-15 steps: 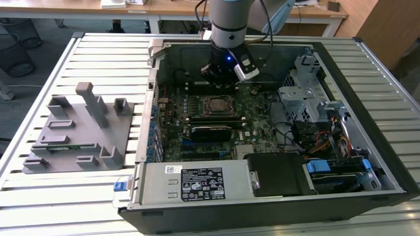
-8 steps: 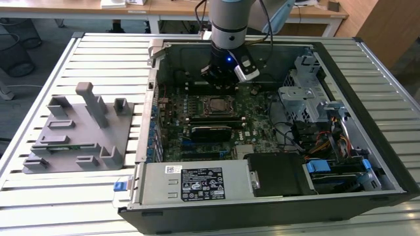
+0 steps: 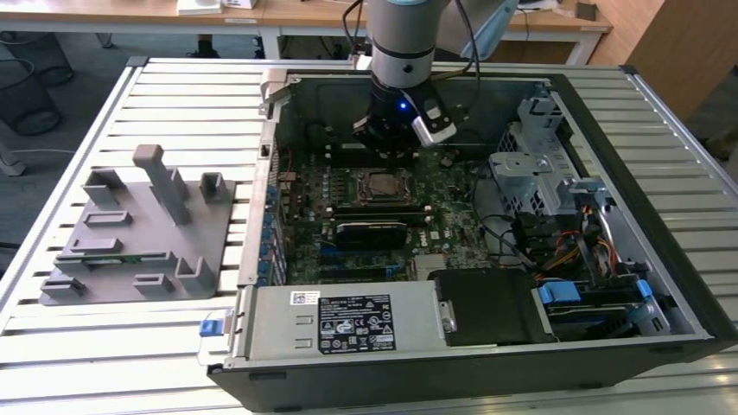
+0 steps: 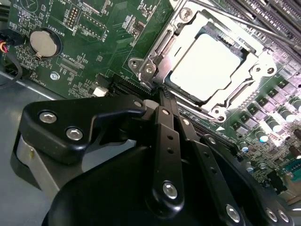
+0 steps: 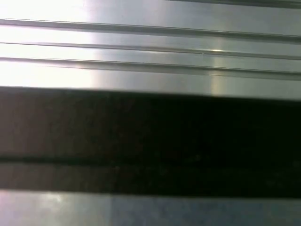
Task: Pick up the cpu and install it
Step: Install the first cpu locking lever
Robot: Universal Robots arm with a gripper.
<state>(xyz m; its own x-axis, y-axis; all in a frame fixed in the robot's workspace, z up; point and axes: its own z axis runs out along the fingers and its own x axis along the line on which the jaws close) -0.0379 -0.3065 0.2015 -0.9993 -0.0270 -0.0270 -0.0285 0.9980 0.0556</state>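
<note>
So the cpu [image 4: 204, 66] is already seen sitting inside the socket frame [image 4: 155, 59] on the motherboard [image 4: 94, 42], silver lid up, looking flat and square to the frame in the second wrist view. In the exterior view the same chip [image 3: 378, 183] is spotted in the middle of the board, inside the open pc case [image 3: 645, 216].

The gripper [image 4: 164, 94] is parked just off the socket frame's near edge, fingers [image 4: 162, 117] pressed together with nothing caught between them. Nothing is being carried. In the exterior view the gripper [image 3: 392, 143] is hung right above the socket frame, on the side toward the case's back wall.

What could go sideways, as a guess:
- the closed fingertips are close to the frame's edge, so a small slip could drag them across the lid
- if the chip isn't fully dropped onto the pins, any push could bend them, and that can't be checked from here
- the retention bracket looks closed, so the chip is held down by it

The grey fixture block [image 3: 138, 229] is left well away from the socket frame, outside the case.
</note>
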